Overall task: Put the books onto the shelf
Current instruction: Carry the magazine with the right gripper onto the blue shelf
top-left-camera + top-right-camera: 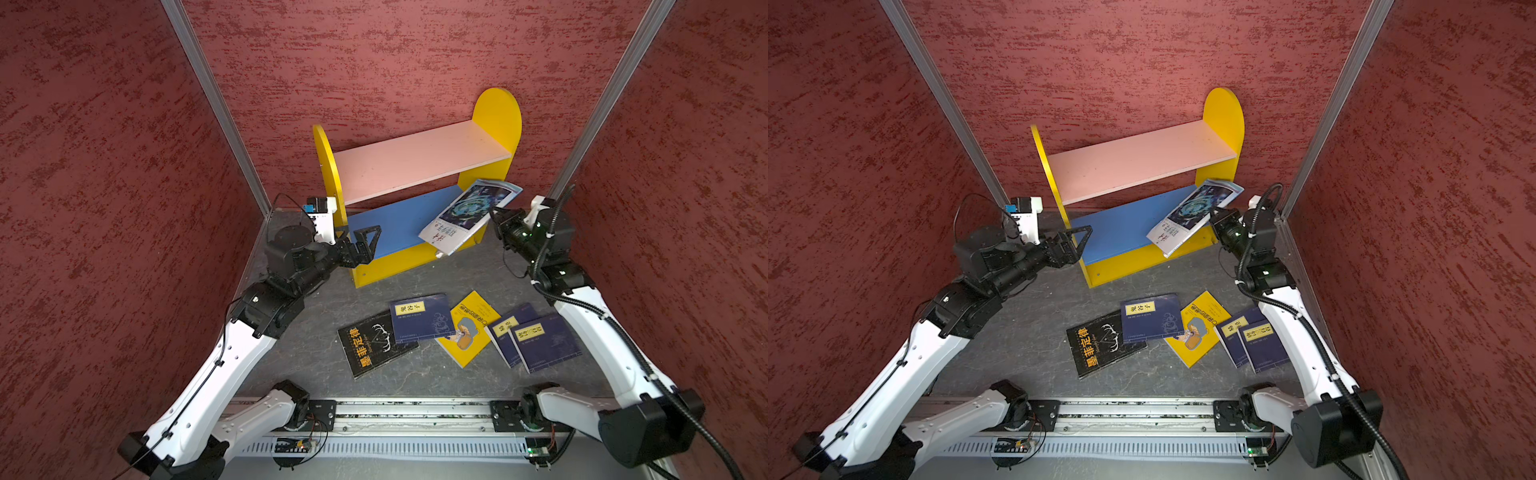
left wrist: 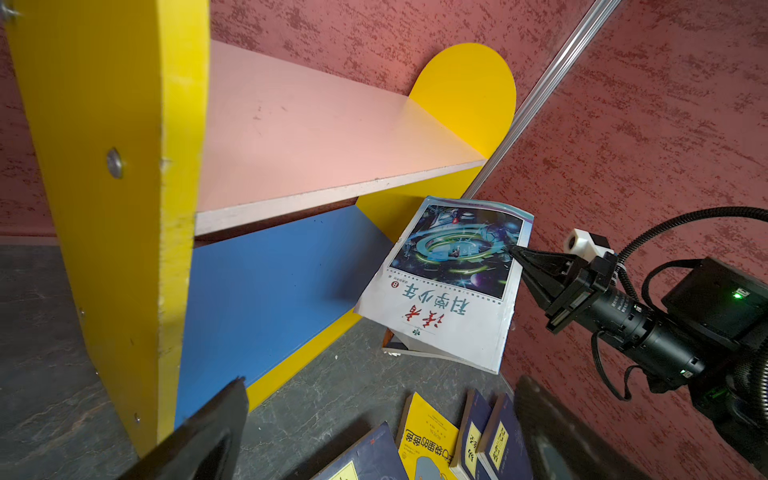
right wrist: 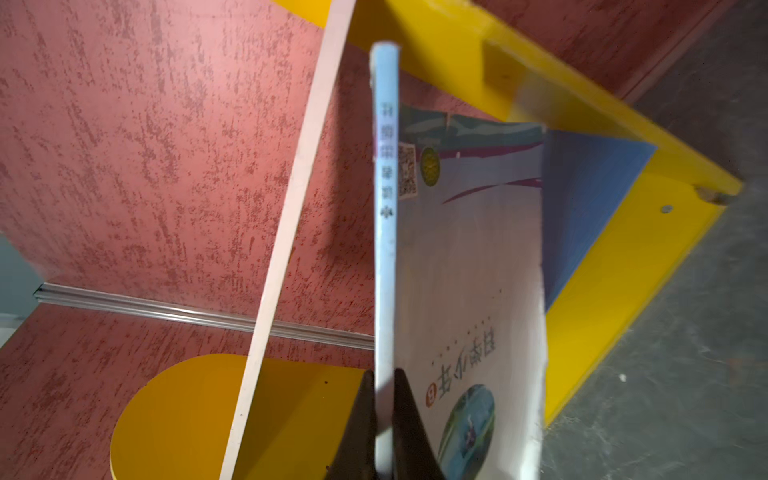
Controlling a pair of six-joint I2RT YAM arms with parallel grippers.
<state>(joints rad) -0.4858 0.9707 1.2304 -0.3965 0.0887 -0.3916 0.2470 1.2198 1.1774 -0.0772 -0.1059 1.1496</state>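
The left gripper (image 1: 365, 244) hangs spread wide and empty beside the shelf's (image 1: 415, 162) rounded left yellow panel; in the left wrist view its fingers (image 2: 199, 436) are only blurred dark wedges. On the grey marbled floor (image 1: 316, 332), a navy book (image 1: 419, 318) covers corners of the black book (image 1: 370, 349) and the yellow book (image 1: 471, 332). A second navy book (image 1: 503, 328) lies half under a third navy book (image 1: 544, 343). The right gripper (image 2: 517, 254) pinches the white swirl book (image 1: 469, 214) by its spine, tilted at the matte blue board's (image 1: 386, 220) right end.
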